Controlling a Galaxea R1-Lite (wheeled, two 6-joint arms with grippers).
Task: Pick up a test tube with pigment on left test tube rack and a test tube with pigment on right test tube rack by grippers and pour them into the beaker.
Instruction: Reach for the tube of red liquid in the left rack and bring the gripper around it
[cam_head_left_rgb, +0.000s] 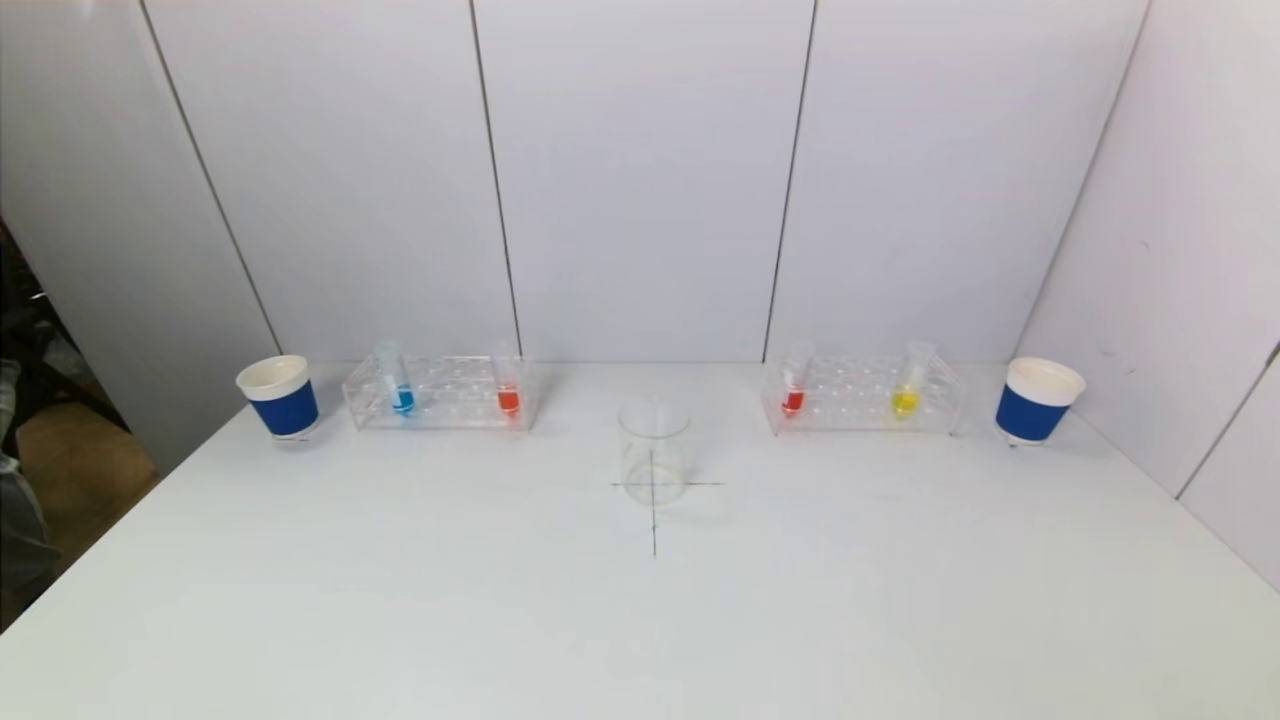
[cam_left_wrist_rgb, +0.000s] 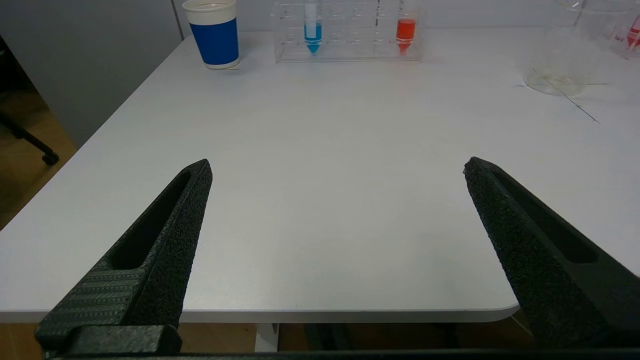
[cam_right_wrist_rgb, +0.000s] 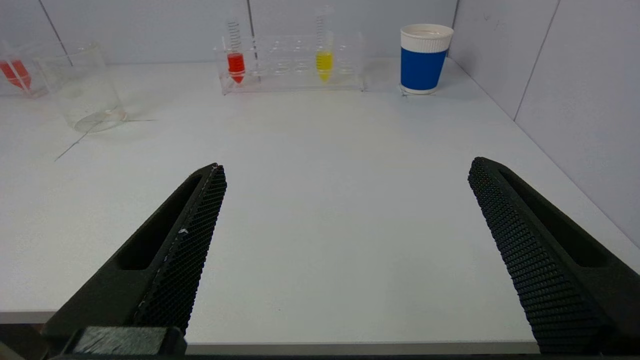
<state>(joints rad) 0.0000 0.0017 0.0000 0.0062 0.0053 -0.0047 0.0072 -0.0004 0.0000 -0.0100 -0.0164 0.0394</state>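
Note:
The left clear rack (cam_head_left_rgb: 440, 392) holds a blue-pigment tube (cam_head_left_rgb: 398, 385) and an orange-red tube (cam_head_left_rgb: 508, 388). The right clear rack (cam_head_left_rgb: 862, 394) holds a red tube (cam_head_left_rgb: 794, 388) and a yellow tube (cam_head_left_rgb: 908, 388). An empty clear beaker (cam_head_left_rgb: 653, 452) stands between them on a cross mark. Neither gripper shows in the head view. My left gripper (cam_left_wrist_rgb: 337, 167) is open and empty over the table's near edge, far from its rack (cam_left_wrist_rgb: 347, 31). My right gripper (cam_right_wrist_rgb: 346, 167) is open and empty, far from its rack (cam_right_wrist_rgb: 292, 62).
A blue-and-white paper cup (cam_head_left_rgb: 279, 396) stands left of the left rack, another (cam_head_left_rgb: 1036, 400) right of the right rack. White wall panels close the back and right side. The table's left edge (cam_head_left_rgb: 130, 500) drops off to the floor.

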